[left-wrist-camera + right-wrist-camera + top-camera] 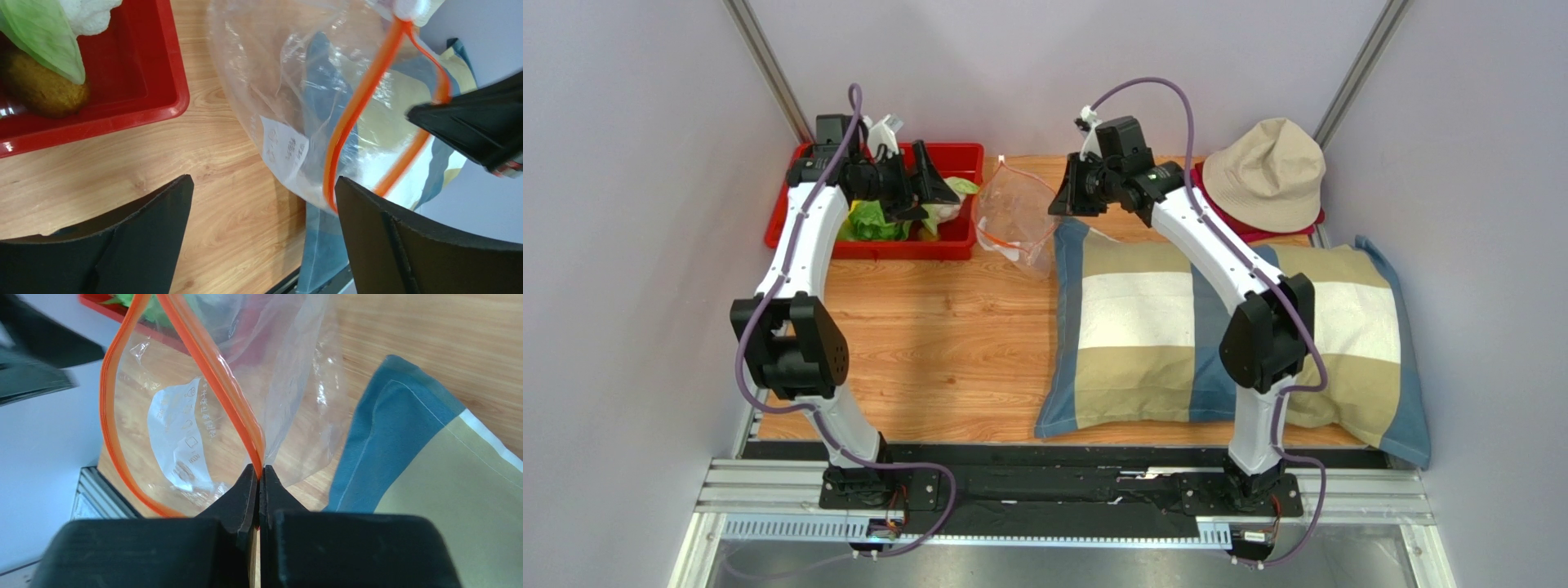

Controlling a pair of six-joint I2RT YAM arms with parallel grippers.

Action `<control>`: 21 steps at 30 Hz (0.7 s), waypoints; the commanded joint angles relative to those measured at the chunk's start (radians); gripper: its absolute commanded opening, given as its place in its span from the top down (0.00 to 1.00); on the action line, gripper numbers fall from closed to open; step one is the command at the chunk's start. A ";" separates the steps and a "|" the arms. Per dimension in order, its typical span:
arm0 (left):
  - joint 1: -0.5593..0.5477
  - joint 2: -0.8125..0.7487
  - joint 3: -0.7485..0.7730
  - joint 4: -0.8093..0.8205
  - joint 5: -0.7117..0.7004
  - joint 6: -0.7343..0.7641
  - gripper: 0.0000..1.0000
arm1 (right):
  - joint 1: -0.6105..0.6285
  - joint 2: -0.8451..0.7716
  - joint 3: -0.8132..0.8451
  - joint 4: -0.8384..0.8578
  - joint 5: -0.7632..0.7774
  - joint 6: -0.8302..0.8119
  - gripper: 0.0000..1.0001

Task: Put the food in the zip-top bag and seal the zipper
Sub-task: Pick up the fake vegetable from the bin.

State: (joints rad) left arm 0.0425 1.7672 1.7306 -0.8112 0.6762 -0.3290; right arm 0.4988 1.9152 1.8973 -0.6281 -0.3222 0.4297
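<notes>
The clear zip-top bag (1014, 221) hangs open between the red tray and the pillow, with a white label (283, 146) on its side. Its orange-red zipper (228, 398) forms an open loop, and the white slider tab (410, 8) is at one end. My right gripper (260, 473) is shut on the zipper strip and holds the bag's mouth up; it also shows in the top view (1069, 194). My left gripper (264, 205) is open and empty, high over the table beside the bag. The food lies in the tray: green lettuce (43, 37), cauliflower (92, 15) and a brownish-yellow piece (43, 89).
The red tray (891, 249) stands at the back left. A checked pillow (1210, 331) covers the right half of the table, under the right arm. A beige hat (1265, 172) lies at the back right. Grey walls close in both sides.
</notes>
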 commanded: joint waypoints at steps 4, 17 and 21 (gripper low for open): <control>0.109 -0.012 0.105 -0.032 0.014 0.226 0.01 | -0.006 0.073 0.051 0.068 0.060 0.004 1.00; 0.139 0.483 0.712 -0.384 -0.400 0.683 0.01 | -0.002 0.113 0.127 0.054 0.090 0.034 1.00; 0.099 0.488 0.592 -0.283 -0.455 0.696 0.01 | 0.020 0.078 0.184 0.012 0.184 -0.020 1.00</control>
State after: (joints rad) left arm 0.1837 2.2723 2.3783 -1.1156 0.2985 0.2821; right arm 0.4957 2.0415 1.9884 -0.6113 -0.2447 0.4580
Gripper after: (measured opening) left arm 0.990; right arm 0.010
